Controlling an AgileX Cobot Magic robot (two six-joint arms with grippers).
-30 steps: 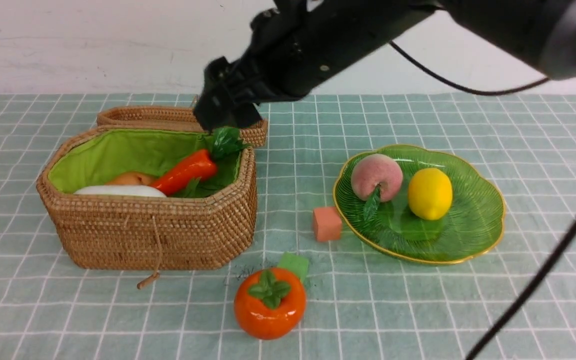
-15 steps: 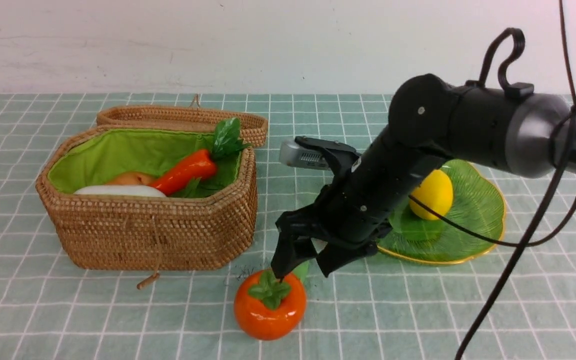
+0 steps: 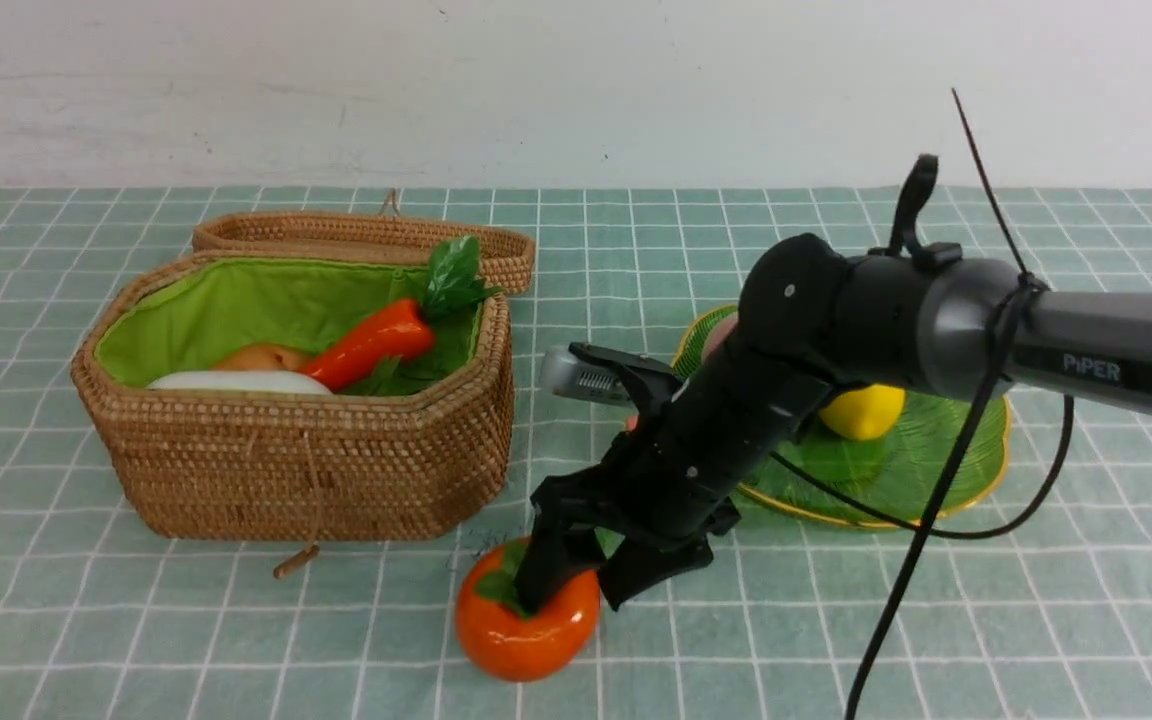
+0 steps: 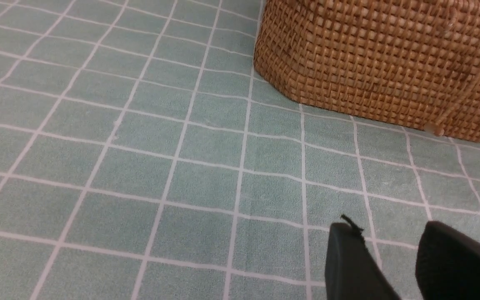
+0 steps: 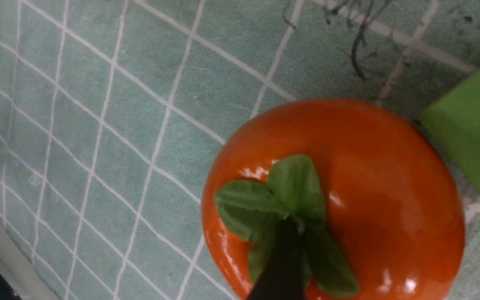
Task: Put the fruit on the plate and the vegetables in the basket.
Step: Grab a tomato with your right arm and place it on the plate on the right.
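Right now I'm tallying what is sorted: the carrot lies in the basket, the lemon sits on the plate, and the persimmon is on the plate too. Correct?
Not quite. The persimmon is on the tablecloth in front of the basket, under the right pincer, as the front view shows. The carrot does lie in the basket and the lemon on the plate.

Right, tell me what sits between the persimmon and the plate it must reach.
The green cube sits right beside the persimmon on the side toward the plate. An orange cube lay near the plate's rim earlier but the right arm hides that spot now. Lifting over both should clear them.
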